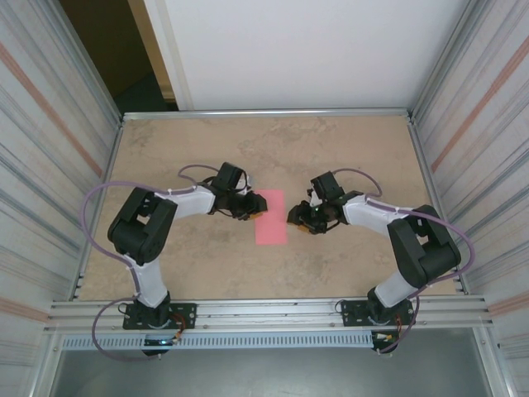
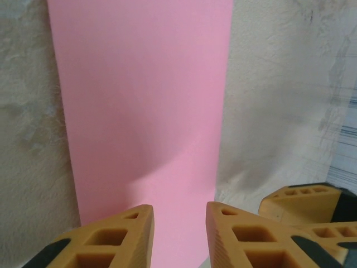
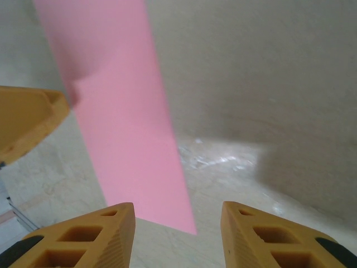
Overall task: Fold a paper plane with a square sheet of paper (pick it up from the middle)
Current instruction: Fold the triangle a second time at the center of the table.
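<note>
The paper lies flat at the middle of the surface, a narrow pink strip with its long sides running 12 to 6. My left fingers sit low at its 9 o'clock edge, slightly apart and pinching nothing. My right fingers are spread wider just beside its 3 o'clock edge, with nothing held between them.

Lab test cell: aluminium-framed walls enclosing a table.
</note>
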{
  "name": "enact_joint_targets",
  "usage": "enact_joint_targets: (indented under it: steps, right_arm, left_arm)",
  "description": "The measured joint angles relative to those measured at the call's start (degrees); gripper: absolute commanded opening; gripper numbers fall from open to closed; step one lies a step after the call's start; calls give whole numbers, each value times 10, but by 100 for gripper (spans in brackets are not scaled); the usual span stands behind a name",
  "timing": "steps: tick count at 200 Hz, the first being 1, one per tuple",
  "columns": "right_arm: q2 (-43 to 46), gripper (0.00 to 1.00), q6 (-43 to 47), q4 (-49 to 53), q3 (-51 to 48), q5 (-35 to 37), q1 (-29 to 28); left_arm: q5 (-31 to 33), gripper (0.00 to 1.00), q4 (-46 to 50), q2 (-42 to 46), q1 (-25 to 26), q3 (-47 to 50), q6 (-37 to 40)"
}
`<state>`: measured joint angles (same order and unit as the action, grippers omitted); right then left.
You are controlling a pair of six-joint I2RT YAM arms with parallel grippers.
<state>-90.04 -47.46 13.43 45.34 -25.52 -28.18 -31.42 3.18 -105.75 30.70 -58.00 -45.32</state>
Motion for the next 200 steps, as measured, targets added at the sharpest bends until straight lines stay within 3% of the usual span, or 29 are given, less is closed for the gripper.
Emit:
enact_joint_targets:
  steps: [110,200]
  right_arm:
    - [2,37,-45,-10,-32,-29,-35]
    - [-8,31,-47,-24,-32,-43,-46]
  left_arm:
    - [26,32,12,-21,0,-3,-75]
    - [25,31,16,-23,-2,-6,-88]
